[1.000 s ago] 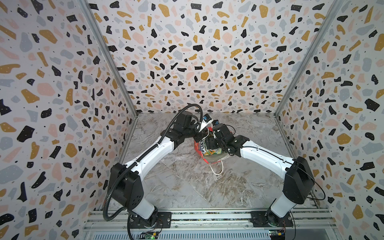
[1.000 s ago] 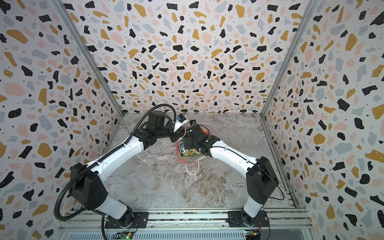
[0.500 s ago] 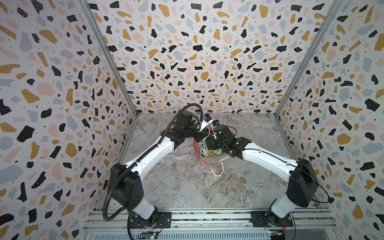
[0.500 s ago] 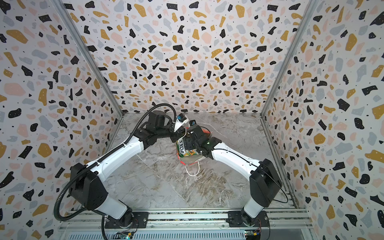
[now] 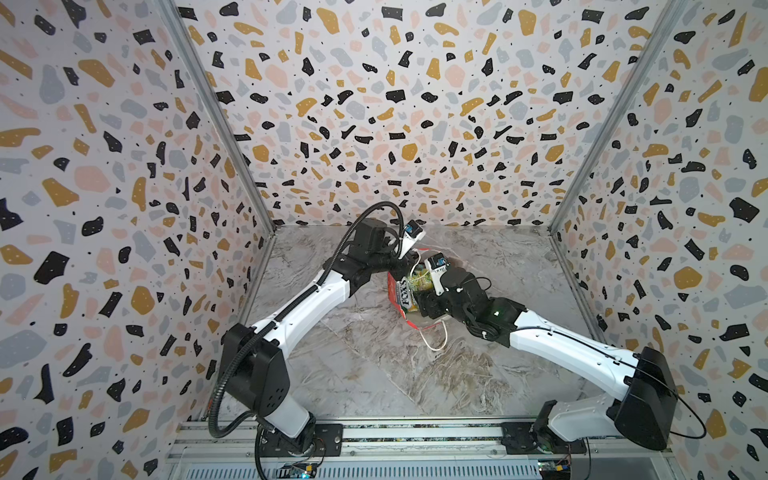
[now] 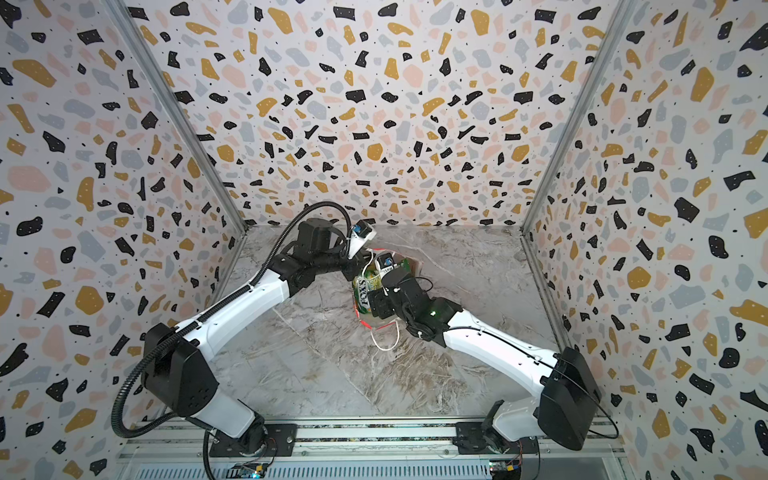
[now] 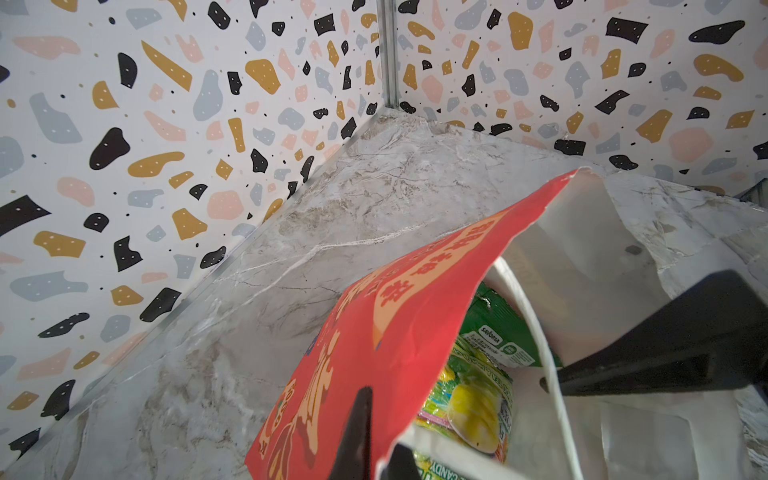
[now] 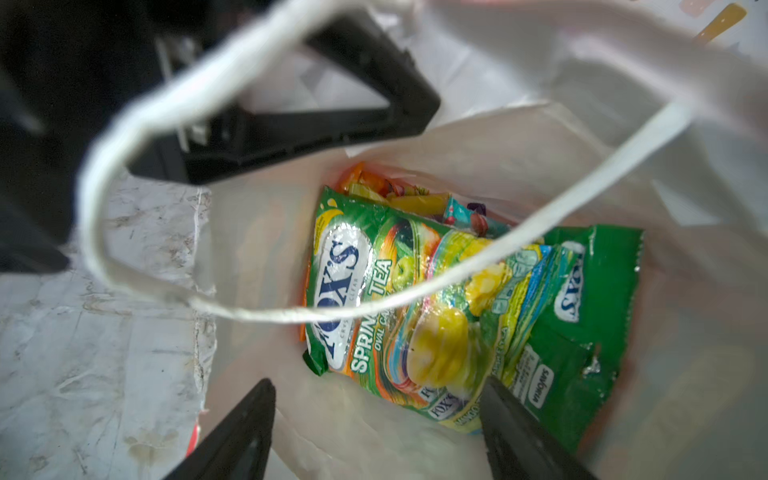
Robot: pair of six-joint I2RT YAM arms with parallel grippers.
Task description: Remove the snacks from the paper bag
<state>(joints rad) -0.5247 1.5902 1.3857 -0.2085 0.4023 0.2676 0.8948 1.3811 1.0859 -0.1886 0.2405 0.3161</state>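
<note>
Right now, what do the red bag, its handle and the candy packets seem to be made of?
Bag: paper, matte red print outside, plain white inside, creased stiffly. Handle: white cord, probably cotton or paper. Candy packets: thin plastic film, glossy, with glare and crinkles.

First packet (image 8: pixel 374 299), green: "FOX'S" in a white oval, then "SPRING TEA" and "OVAL CA…", with the rest hidden. A smaller "FOX'S" is printed near one end. The large "FOX'S" can also be read in both top views.

Second packet (image 8: pixel 582 332), green: "FOX'S" and "SAVORIA".

Bag (image 7: pixel 395 332), red: gold Chinese characters, too distorted to read.
</note>
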